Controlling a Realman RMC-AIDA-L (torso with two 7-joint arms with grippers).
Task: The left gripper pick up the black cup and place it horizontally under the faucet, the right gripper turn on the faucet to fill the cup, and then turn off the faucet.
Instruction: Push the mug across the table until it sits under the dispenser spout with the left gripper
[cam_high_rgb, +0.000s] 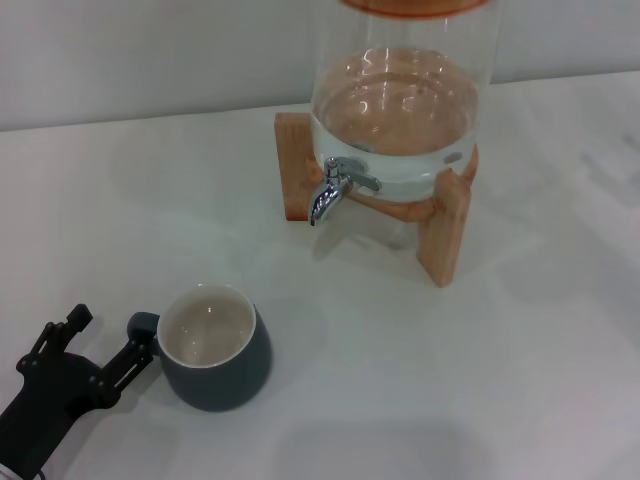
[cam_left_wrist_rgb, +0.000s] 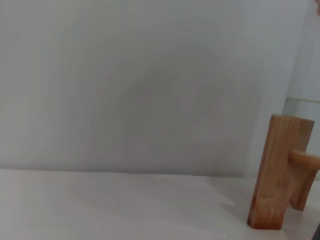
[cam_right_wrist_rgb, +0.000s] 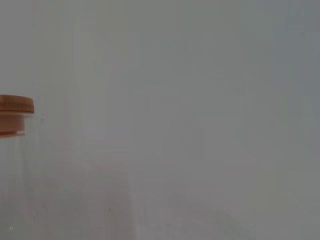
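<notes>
1. The white tabletop (cam_high_rgb: 520, 380) carries everything in the head view and is the largest surface in sight.
2. A tall clear glass jar (cam_high_rgb: 400, 90), part full of water, sits on a light wooden stand (cam_high_rgb: 445, 235) toward the far side of the table; the left wrist view shows one leg of that stand (cam_left_wrist_rgb: 275, 172), and the right wrist view catches only the jar's wooden lid (cam_right_wrist_rgb: 15, 112) against the wall.
3. The black cup (cam_high_rgb: 215, 348) — a squat charcoal ceramic mug with a cream inside — stands upright and empty at the near left, well apart from the stand, its small loop handle turned toward the robot's left.
4. The left gripper (cam_high_rgb: 95, 345), a matte black two-finger claw, lies low just beside the cup with its jaws spread; one fingertip is at the handle, the other stands free. Nothing is pinched yet.
5. The faucet (cam_high_rgb: 335, 190), a small shiny chrome tap with a down-curved spout, juts from the jar's base with bare table beneath it.
6. The right gripper is not visible in any view.
7. The step in hand looks like the grasp — it would go best with the claw settled squarely on the handle or the rim before closing, then a level carry until the cup's mouth sits directly below the spout.
</notes>
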